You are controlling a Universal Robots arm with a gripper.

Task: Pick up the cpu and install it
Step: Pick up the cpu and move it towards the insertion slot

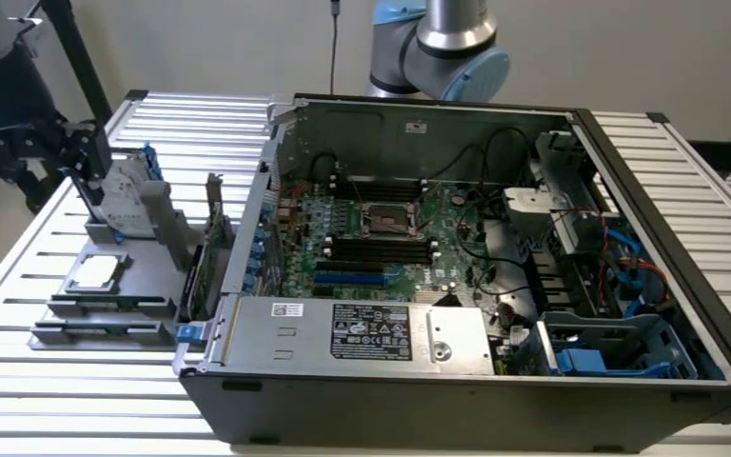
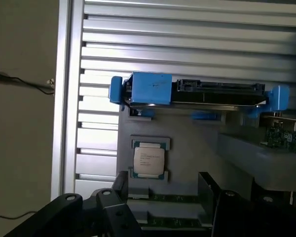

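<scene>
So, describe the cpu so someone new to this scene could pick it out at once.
On the exterior view's left of the open computer case stands a grey holder. The cpu lies flat in it: a small silver-topped square, far smaller than the upright, blue-bracketed hard drive behind it.

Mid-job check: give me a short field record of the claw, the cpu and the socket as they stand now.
black two-finger claw: open, empty, hovering over the tray
small square silver-topped cpu: flat in its nest, untouched
grey fixture tray: on the slatted table, at the exterior view's left of the case
open black computer case: green motherboard exposed
square metal-framed socket: no chip seen in it
</scene>
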